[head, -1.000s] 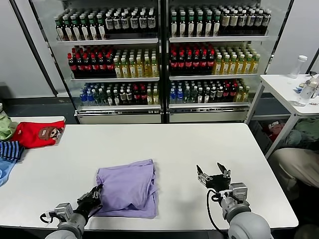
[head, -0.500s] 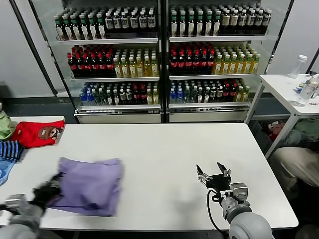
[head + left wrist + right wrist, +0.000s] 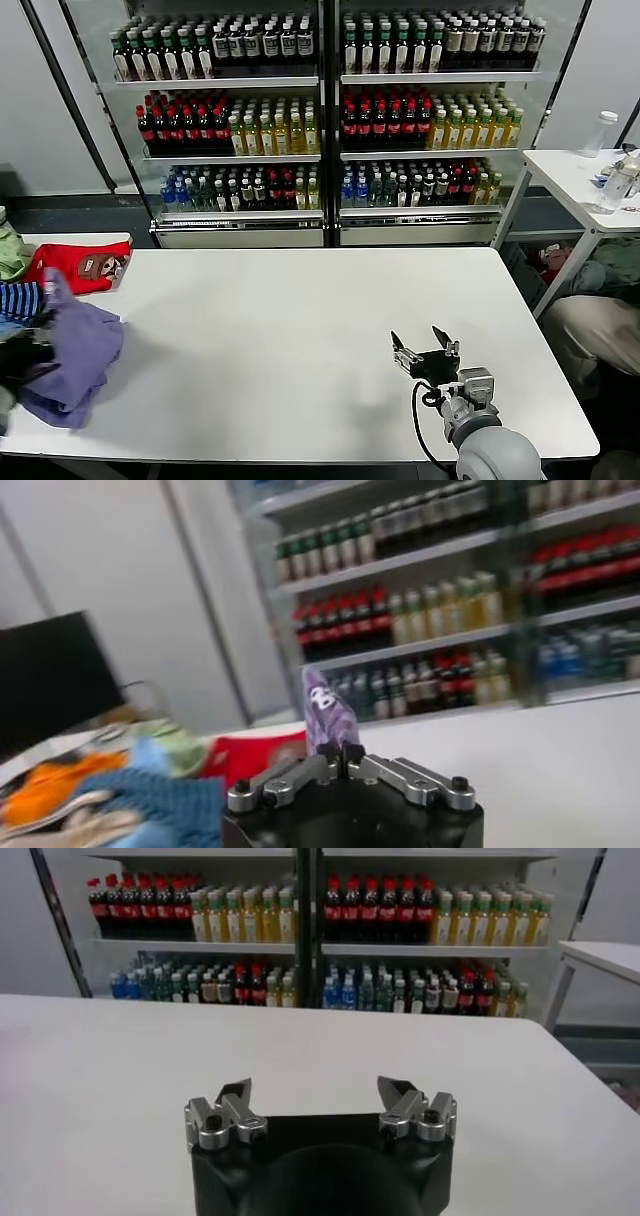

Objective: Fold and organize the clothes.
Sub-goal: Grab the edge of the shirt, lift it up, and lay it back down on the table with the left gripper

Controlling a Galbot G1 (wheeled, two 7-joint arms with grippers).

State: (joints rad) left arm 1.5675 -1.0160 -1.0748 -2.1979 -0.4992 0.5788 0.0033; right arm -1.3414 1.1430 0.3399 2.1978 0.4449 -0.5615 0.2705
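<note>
White tabletop [image 3: 300,330] — soft, crumpled lavender T-shirt [image 3: 75,355].

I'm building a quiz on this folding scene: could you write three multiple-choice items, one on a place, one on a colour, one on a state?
1. Where is the lavender T-shirt?
A. At the table's left edge
B. At the table's centre
C. Beside the right gripper

2. What colour is the garment with the cartoon patch?
A. Green
B. Red
C. Yellow

3. How do the right gripper fingers stand?
A. Shut on cloth
B. Shut, empty
C. Open, empty

Answers:
1 A: it hangs bunched from the left gripper near the pile of clothes.
2 B: red, lying at the far left.
3 C: the fingers stand apart over the bare table.
</note>
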